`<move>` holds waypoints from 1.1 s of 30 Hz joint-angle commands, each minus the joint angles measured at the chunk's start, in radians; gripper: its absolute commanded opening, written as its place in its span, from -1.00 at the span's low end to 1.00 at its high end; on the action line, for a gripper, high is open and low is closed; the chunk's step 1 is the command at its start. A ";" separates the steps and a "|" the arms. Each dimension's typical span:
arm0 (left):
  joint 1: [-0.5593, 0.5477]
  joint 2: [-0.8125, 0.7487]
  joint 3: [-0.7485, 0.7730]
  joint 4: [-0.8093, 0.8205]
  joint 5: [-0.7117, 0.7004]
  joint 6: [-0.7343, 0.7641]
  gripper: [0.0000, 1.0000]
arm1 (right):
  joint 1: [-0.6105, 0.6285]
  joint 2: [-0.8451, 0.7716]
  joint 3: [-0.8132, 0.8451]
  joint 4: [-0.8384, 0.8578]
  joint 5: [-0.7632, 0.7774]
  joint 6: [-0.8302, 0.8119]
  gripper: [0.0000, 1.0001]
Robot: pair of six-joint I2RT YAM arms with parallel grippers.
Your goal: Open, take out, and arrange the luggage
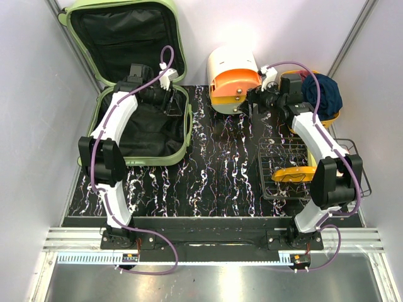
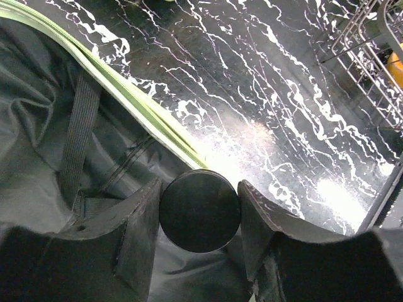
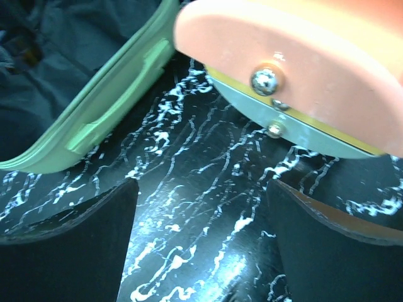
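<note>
Luggage [image 1: 148, 135] under left claw [image 2: 200, 189] with disc [image 2: 200, 214]

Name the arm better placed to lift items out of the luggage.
Left. Its fingers are over the luggage, gripping a black disc; the right fingers stand open by the drawer box.

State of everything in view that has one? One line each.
Suitcase: open, lid stood up.
Left gripper: shut on black disc, at the suitcase edge.
Right gripper: open, empty.
Drawer box: upright, drawers look shut.
Wire basket: holds a yellow item.
Orange bin: holds dark blue cloth.
</note>
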 commanded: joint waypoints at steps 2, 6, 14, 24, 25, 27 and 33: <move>-0.045 -0.070 -0.066 0.135 0.029 -0.062 -0.86 | 0.011 -0.003 0.010 0.108 -0.158 0.081 0.81; -0.137 -0.089 -0.131 0.207 -0.076 0.038 -0.88 | 0.010 -0.003 0.016 0.103 -0.075 0.088 0.84; -0.329 0.000 -0.180 0.351 -0.198 0.153 -0.91 | 0.001 -0.096 -0.025 0.032 0.224 0.090 0.90; -0.494 0.124 -0.286 0.534 -0.358 0.192 -0.92 | -0.013 -0.251 -0.096 -0.040 0.283 0.081 0.94; -0.504 0.134 -0.287 0.542 -0.367 0.186 -0.92 | -0.015 -0.259 -0.099 -0.041 0.283 0.076 0.95; -0.511 0.141 -0.307 0.579 -0.395 0.178 -0.91 | -0.018 -0.271 -0.108 -0.046 0.284 0.072 0.96; -0.522 0.124 -0.378 0.612 -0.381 0.178 0.00 | -0.025 -0.294 -0.126 -0.069 0.255 0.058 0.99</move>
